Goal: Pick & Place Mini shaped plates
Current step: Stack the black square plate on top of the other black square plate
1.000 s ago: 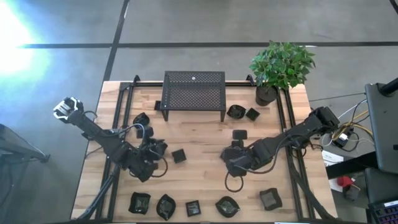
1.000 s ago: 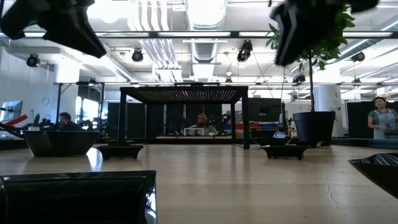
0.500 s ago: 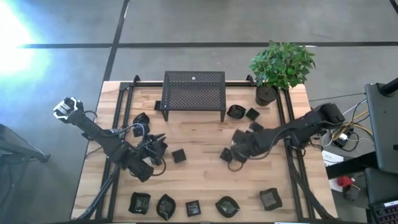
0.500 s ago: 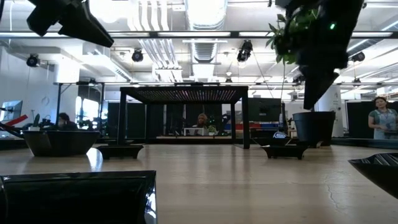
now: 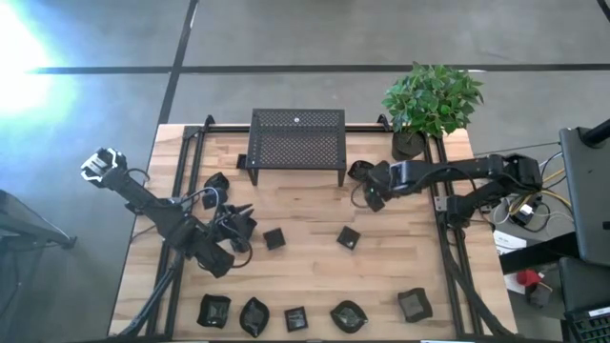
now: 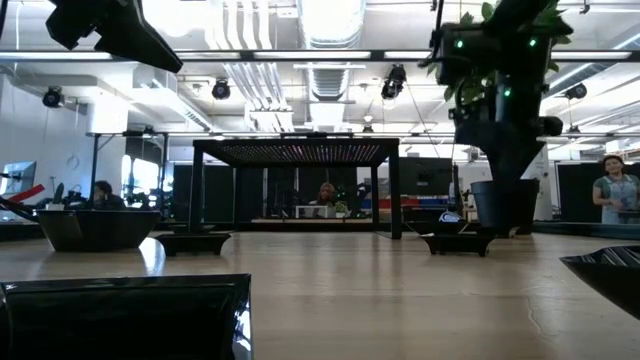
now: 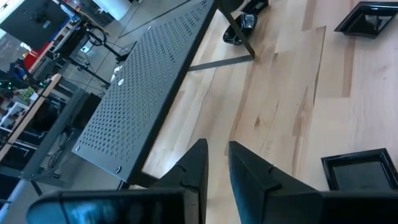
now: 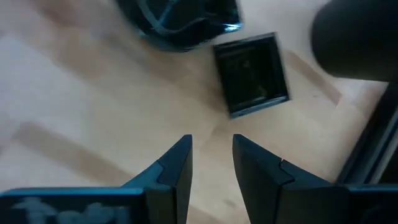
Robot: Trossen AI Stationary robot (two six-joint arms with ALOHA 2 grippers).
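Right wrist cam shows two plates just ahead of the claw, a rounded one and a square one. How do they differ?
The rounded plate has a curved, bulging wall; the square plate has straight edges and a flat framed rim. The rounded plate runs out of the picture, while the square plate shows whole. Both are black and glossy and lie on the wooden table. Neither is held: the right claw hangs open above them.

The wooden tabletop carried a mesh stand, a potted plant beside it, and small black plates scattered before the stand.
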